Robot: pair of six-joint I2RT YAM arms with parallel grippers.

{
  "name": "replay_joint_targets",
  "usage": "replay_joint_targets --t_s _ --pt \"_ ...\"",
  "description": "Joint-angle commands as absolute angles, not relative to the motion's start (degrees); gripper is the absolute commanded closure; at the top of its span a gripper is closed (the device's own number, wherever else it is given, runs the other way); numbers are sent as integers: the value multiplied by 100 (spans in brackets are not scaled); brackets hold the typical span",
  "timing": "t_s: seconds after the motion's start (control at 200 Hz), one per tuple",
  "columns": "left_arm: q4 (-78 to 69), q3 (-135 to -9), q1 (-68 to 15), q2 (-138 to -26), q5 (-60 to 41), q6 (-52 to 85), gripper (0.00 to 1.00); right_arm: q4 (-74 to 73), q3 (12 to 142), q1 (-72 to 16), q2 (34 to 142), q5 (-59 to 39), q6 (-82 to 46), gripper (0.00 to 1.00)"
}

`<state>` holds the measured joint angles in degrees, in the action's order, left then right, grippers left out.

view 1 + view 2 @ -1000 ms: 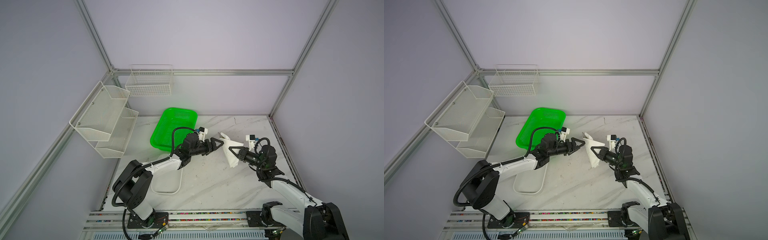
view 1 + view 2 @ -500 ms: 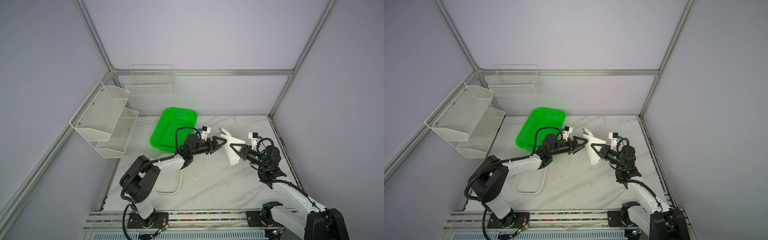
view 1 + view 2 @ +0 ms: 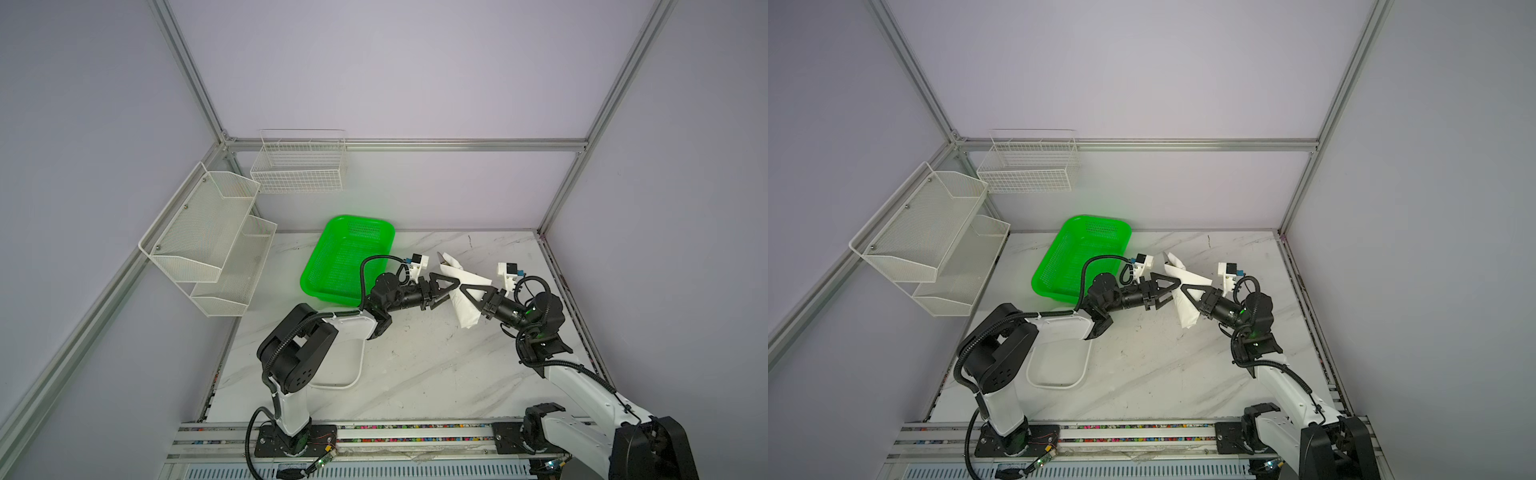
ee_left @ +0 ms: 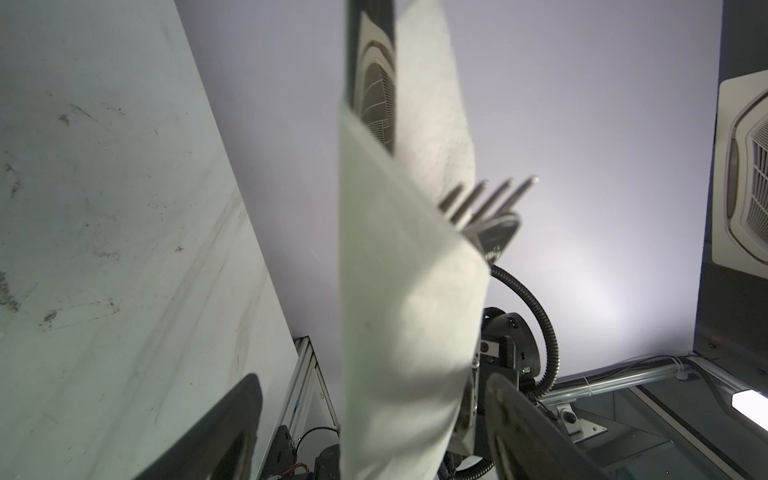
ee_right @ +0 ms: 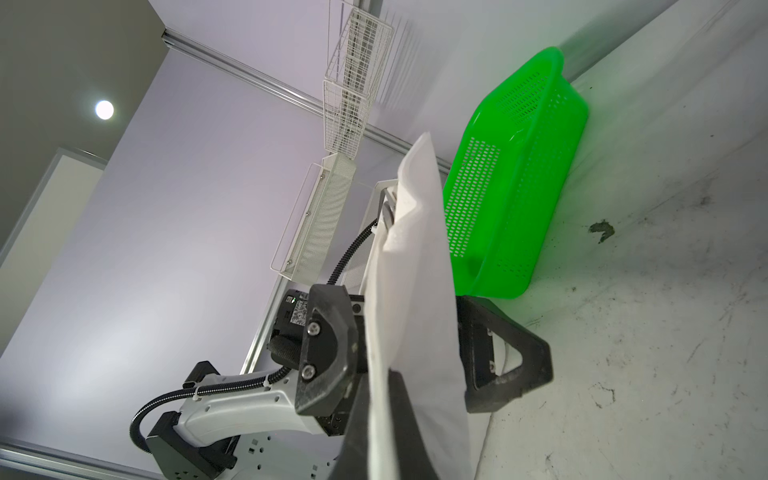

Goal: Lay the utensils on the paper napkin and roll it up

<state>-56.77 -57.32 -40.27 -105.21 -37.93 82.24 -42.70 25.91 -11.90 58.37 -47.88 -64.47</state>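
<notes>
A white tray [image 3: 1059, 361] lies at 7 o'clock on the bench [image 3: 415, 374]. Past it, mid-bench, the right tool [image 3: 464, 289] is clamped on the rolled napkin [image 3: 466, 311], held in the air. The tines of a fork [image 4: 486, 199] poke out of the roll's end toward 11 o'clock. The left tool [image 3: 451, 291] stands wide, one finger on either side of the roll. A green basket [image 3: 349, 257] sits at 11 o'clock.

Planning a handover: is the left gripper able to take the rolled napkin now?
Probably yes: the left gripper stands open around the napkin, which the right gripper holds clear of the table.
</notes>
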Motion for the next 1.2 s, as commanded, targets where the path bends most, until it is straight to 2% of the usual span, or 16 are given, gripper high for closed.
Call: replay_joint_targets --t_s 0.0,0.27,0.43,0.625,1.02,1.195 --pt "-6424 -6367 -4072 -10507 -4040 8376 17 -4954 2839 -1217 5692 -4937 -6799 97" --pt "-6873 -6558 -4122 -10615 -4185 8556 24 -5194 2887 -1222 5614 -4968 -7079 97" --pt "-6919 -6521 -4137 -10576 -4142 8553 36 -5210 2893 -1217 5557 -4923 -7138 97" --pt "-7004 -6408 -4132 -10525 -4042 8541 56 -5184 2927 -1219 5540 -4909 -7145 97" --pt "-7010 -6351 -4139 -10435 -3920 8521 75 -4813 2988 -1214 5474 -4934 -6884 96" --pt "-6898 -6246 -4140 -10318 -3851 8388 81 -4704 2961 -1217 5418 -4914 -6804 95"
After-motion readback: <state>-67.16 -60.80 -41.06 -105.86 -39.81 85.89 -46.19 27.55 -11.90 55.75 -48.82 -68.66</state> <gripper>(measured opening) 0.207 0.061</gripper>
